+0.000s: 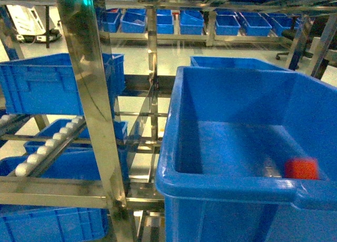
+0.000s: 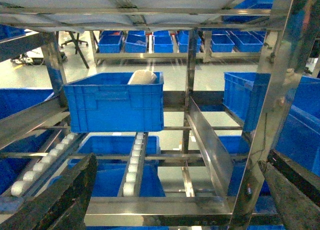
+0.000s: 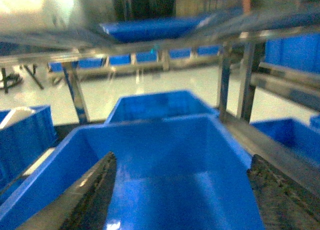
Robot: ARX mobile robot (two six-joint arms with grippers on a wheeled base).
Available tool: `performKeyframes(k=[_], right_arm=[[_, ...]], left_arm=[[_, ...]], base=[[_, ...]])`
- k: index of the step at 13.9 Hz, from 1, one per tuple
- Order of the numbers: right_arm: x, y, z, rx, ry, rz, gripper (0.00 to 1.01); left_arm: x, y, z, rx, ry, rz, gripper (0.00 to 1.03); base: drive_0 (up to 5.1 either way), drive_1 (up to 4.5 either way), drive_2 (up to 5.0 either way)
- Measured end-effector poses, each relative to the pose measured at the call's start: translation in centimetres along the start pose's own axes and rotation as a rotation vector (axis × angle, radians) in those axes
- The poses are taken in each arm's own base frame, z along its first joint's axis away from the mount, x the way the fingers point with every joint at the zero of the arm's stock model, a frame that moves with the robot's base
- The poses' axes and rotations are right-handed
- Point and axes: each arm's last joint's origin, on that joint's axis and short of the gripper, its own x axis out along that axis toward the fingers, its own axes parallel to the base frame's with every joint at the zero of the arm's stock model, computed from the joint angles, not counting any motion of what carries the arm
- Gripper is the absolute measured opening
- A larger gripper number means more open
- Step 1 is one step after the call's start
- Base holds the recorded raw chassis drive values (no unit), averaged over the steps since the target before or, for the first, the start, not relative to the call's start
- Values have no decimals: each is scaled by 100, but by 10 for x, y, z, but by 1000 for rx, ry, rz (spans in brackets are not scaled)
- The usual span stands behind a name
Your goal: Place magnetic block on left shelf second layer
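Below the right gripper (image 3: 182, 190), whose two dark fingers (image 3: 92, 195) stand wide apart with nothing between them, lies the floor of a big blue bin (image 3: 165, 140), and that is where the coming grab has to go. The magnetic block (image 1: 301, 168), a small red cube with no real long axis, sits on the bin floor close to the near wall toward the right end in the head view; the right wrist view does not show it, so it probably lies under or behind the fingers, nearer the robot than what that camera sees. The right arm is clearly the closer one. The bin's near rim (image 1: 226, 187) stands between the robot and the block, so the reach likely has to go over it and down. Off to the left, the left gripper (image 2: 180, 200) is also spread open, facing the left shelf (image 2: 200, 140) with its roller rails (image 2: 135, 160). Farther back on that shelf, a blue crate (image 2: 115, 107) holds something white.
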Motion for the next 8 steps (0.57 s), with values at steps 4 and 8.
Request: performKeyframes(k=[4,8], right_arm=[[-108,-33,-11,-285,-59,-23,98],[-136,-57,23,-234,-72,56,83]], left_arm=[[0,0,0,0,0,0,98],[0,0,0,0,0,0,98]], base=[[0,0,0],[0,0,0]])
